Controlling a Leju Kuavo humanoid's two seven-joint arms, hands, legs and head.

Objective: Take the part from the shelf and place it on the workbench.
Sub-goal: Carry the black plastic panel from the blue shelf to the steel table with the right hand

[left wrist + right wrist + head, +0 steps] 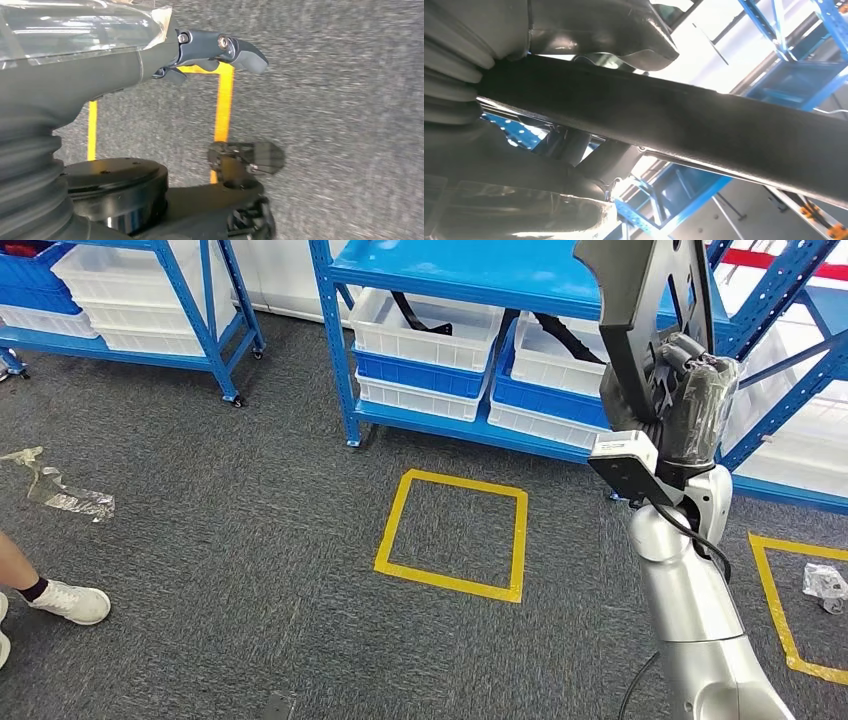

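1. Nearest the head camera is the silver right arm [690, 610], rising from the lower edge on the right, with a dark cable running along it.
2. At its top the right hand [685, 400] is clamped on the part [645, 300], a flat dark piece with cut-outs that stands upright and reaches past the top of the picture. In the right wrist view the part [684, 125] crosses the frame as a dark bar, with the hand's grey thumb [614, 30] pressed on it.
3. Hanging low over the carpet is the left hand [220, 50]. It holds nothing, and its fingers look loosely bent; they are apart.
4. On the grey carpet [250, 540] lies a yellow tape square [452, 535] just ahead, and a second one [790, 610] to the right with a scrap of plastic [825, 585] in it. A person's shoe [70, 602] sits at the left edge.
5. Farther off stands the blue shelf [450, 270], with white bins [425, 330] still holding dark parts.
6. My judgement: the part is off the shelf and the carry is in hand; the workbench is not in sight.
7. To do it well, keep the grip firm and the long part upright.
8. The shelf's edge and braces sit close behind the part, so draw back before turning. Open carpet lies to the left, short of the person.
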